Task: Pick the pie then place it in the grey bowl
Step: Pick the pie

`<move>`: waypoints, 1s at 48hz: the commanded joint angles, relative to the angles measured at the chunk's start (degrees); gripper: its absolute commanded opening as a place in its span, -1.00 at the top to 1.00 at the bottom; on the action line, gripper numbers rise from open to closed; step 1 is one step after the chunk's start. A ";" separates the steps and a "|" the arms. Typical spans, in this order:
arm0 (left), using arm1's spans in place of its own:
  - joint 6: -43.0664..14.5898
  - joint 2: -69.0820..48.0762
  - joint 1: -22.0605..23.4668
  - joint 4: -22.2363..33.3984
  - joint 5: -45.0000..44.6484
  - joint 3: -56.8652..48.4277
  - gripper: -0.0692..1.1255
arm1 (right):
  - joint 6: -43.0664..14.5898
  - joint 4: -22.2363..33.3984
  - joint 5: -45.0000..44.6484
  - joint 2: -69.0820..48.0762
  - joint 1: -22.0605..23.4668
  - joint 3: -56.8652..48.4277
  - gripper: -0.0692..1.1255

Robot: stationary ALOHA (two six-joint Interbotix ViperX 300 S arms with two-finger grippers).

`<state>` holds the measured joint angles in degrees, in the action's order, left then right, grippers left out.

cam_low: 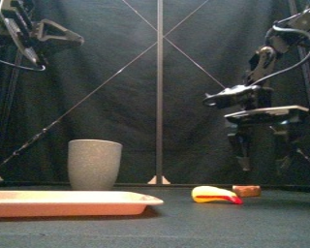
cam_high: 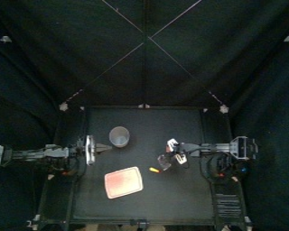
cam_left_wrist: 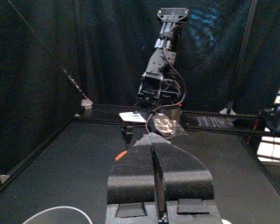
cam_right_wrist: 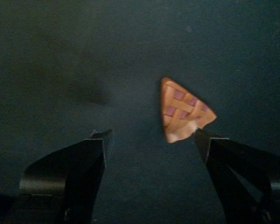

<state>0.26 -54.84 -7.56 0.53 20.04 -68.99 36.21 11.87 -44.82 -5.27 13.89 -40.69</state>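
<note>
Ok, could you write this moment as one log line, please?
right hand: open, above pie, not yet holding | pie: on table | grey cup: upright | left hand: shut, resting at left

My black table (cam_high: 172,126) carries a grey cup (cam_high: 119,136), a pink tray (cam_high: 123,183), a pie slice (cam_right_wrist: 184,109) and perhaps a yellow-red toy (cam_low: 219,195).

Front view: pie (cam_low: 250,191) mostly in view behind yellow-and-red toy (cam_low: 217,195), just past toy's right side — only lower left corner hidden. Toy's kind cannot be told. Pink tray (cam_low: 67,201) cut off by left edge. Left wrist view: grey cup (cam_left_wrist: 59,214) shows only pale arc of rim, rest cut by bottom edge. Top view: toy mere orange speck, pie too small to pick out — shape unreadable for both.
</note>
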 commanded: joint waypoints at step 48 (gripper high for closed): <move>-0.09 0.26 -0.44 1.85 0.53 0.00 0.90 | 14.15 -4.66 0.53 11.16 7.65 6.50 -0.41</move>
<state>0.18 -54.84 -7.91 2.11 20.04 -69.79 50.27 7.73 -44.12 6.94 21.27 -34.45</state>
